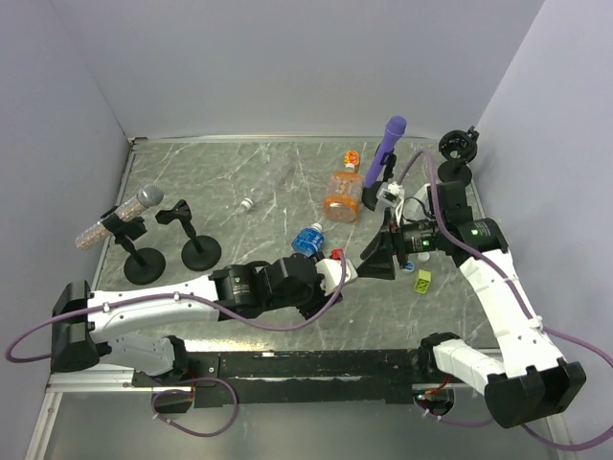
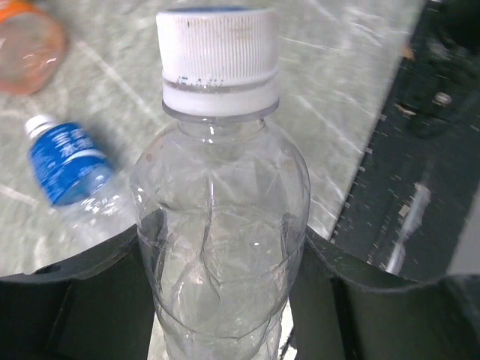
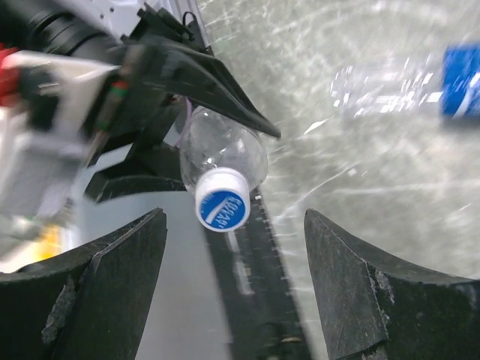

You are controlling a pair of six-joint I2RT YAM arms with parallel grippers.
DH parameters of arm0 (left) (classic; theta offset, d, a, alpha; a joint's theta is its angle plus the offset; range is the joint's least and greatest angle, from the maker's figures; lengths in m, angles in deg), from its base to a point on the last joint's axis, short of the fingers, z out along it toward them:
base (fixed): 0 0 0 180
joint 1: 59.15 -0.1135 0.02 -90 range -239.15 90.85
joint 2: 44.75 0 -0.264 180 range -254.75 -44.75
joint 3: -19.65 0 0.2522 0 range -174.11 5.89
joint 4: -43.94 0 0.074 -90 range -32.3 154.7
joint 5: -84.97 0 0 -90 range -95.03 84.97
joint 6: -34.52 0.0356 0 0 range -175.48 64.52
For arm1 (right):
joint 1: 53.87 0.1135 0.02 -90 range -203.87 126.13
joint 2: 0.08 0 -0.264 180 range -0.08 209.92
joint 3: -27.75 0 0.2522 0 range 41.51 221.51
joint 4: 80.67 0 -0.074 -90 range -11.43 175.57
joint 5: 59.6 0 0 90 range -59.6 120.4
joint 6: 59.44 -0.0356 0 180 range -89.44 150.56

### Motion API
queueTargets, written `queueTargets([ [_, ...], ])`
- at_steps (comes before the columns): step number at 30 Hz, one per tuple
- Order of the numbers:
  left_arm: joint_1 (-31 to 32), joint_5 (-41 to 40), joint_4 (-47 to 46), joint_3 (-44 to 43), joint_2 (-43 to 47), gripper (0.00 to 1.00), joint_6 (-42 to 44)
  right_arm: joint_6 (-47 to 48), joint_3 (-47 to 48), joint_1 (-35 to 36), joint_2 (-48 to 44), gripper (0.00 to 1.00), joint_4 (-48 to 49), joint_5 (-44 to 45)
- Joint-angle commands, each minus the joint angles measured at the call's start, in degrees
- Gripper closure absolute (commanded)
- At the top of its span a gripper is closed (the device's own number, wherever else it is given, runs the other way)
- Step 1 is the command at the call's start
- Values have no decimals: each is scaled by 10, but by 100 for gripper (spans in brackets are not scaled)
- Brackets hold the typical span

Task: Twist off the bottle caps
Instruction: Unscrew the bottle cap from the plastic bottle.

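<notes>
My left gripper (image 2: pixel 225 304) is shut on a plain clear bottle (image 2: pixel 225 240) and holds it off the table, its white cap (image 2: pixel 218 56) pointing away. In the top view the left gripper (image 1: pixel 341 273) faces my right gripper (image 1: pixel 370 261) at the table's middle. In the right wrist view the right gripper (image 3: pixel 234 225) is open, its fingers apart on either side of the blue-topped cap (image 3: pixel 223 208) and not touching it. A blue-label bottle (image 1: pixel 308 240) lies on the table nearby. An orange squarish bottle (image 1: pixel 342 196) with an orange cap (image 1: pixel 351 158) lies farther back.
A purple microphone-like stick (image 1: pixel 387 151) stands at the back right. A yellow-green block (image 1: pixel 422 281) lies under the right arm. A small white cap (image 1: pixel 247 204) lies at mid-back. Two black stands (image 1: pixel 144 261) (image 1: pixel 199 251) stand at the left, one holding a microphone-like object (image 1: pixel 120 216).
</notes>
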State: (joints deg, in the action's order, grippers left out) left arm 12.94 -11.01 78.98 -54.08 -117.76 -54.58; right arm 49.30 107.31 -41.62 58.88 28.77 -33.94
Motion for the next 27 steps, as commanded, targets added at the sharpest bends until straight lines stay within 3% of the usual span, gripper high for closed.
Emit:
queueTargets([
  [1, 27, -138, -25, -22, -12, 77, -50, -149, -24, -4, 12, 19, 56, 4],
  [7, 36, -162, -19, -35, -37, 77, -77, -134, -13, 15, 46, 21, 37, 17],
  [12, 40, -156, -31, -27, -35, 77, -85, -137, -13, 32, 60, 29, 44, 13],
  [17, 41, -150, -33, -32, -41, 76, -83, -131, -11, 40, 67, 48, 46, 8],
  [20, 40, -143, -33, -33, -43, 76, -75, -121, -7, 40, 65, 72, 48, 5],
  [23, 39, -125, -43, -20, -28, 76, -66, -82, 0, 42, 62, 85, 28, -6],
  [27, 38, -27, -73, 17, 21, 76, -36, 137, 32, 44, 58, 92, -65, -23],
])
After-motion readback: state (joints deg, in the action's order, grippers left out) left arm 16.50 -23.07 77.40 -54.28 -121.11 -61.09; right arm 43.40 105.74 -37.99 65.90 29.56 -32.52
